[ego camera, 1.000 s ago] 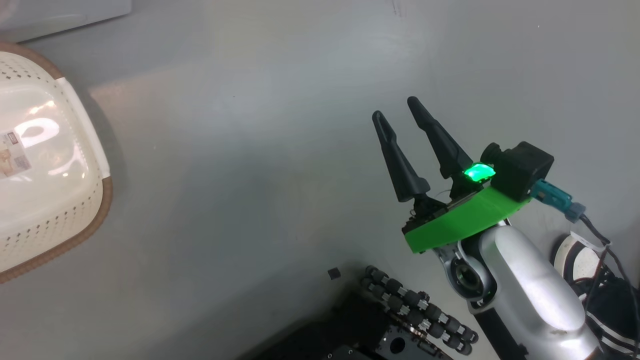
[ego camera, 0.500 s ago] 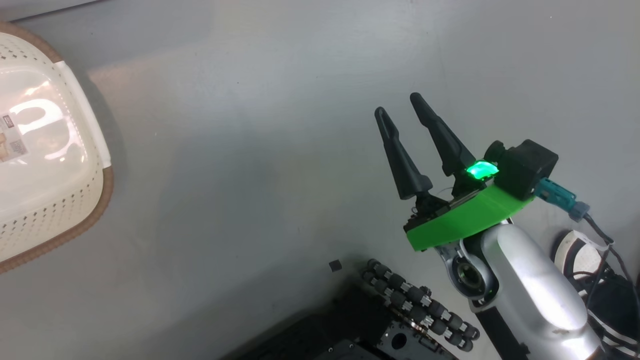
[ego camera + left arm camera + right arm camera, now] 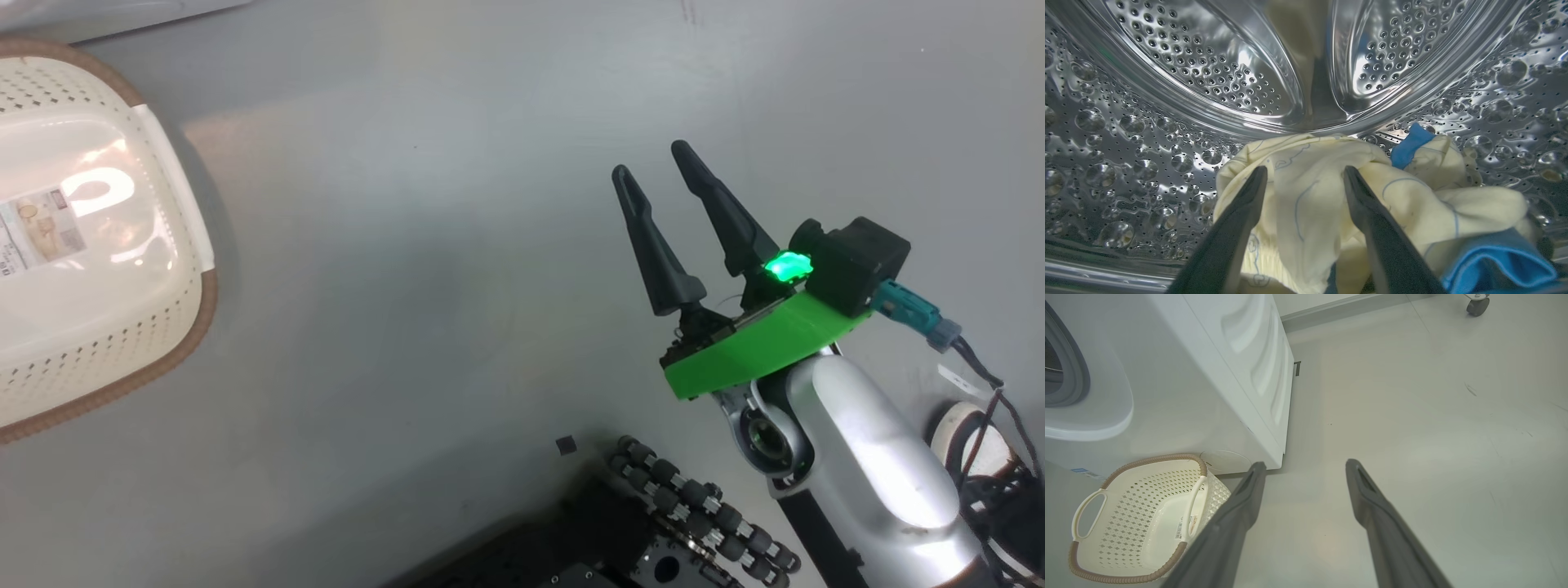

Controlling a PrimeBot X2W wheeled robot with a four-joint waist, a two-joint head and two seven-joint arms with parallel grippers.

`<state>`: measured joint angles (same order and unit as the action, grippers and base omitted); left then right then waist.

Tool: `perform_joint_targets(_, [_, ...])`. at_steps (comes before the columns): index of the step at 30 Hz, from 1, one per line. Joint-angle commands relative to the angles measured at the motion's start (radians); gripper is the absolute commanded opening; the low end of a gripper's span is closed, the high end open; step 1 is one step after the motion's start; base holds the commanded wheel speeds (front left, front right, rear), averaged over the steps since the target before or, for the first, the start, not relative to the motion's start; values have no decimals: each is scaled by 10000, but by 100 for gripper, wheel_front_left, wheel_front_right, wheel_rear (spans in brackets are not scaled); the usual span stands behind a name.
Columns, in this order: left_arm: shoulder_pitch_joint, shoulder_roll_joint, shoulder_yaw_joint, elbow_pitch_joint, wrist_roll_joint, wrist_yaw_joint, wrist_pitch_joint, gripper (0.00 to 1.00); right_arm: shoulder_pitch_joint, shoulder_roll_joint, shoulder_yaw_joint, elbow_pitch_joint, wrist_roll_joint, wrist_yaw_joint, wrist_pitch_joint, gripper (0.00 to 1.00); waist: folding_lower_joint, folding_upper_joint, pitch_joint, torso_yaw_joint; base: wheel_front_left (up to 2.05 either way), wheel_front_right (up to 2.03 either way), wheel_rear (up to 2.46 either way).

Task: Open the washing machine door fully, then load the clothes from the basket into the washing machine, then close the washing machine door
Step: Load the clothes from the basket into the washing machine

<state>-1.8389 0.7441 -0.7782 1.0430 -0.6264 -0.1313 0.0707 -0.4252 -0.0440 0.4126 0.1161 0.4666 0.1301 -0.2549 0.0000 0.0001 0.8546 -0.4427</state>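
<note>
Polished steel inside the washing machine (image 3: 1180, 69), mirror-bright, dimpled and perforated; outside, smooth white panels with a soft sheen. Soft matt cloth for the clothes (image 3: 1310, 204), creased. Glossy cream plastic for the basket (image 3: 1126, 506), perforated walls, woven-look brown rim. Smooth, faintly shiny grey floor (image 3: 424, 286). Matt dark plastic on the jaws of the right gripper (image 3: 650, 159), matt green plastic on the plate (image 3: 759, 347) behind, glossy silver shell on the forearm (image 3: 865, 441).

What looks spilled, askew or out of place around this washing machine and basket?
Little stands out. The basket stands empty by the washing machine, and the clothes lie heaped inside the drum before the open left claw. The only stray item is a small black square on the floor near the robot's base.
</note>
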Motion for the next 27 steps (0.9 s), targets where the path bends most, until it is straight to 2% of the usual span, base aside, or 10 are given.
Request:
perform_joint_targets(1, [-88, 293, 68, -306, -169, 7, -56, 100, 138, -62, 15, -178, -85, 6, -69, 100, 0, -1, -148, 189, 0, 0, 0])
perform_joint_targets(18, [2607, 240, -1173, -1589, -2903, 6, -756, 100, 273, -62, -679, 190, -1096, 6, -69, 100, 0, -1, -1599, 1526, 0, 0, 0])
perform_joint_targets(27, [4632, 407, -1749, -2539, -4217, 6, -1579, 100, 580, -62, -1060, 487, -1583, 6, -69, 100, 0, -1, -2927, 2190, 0, 0, 0])
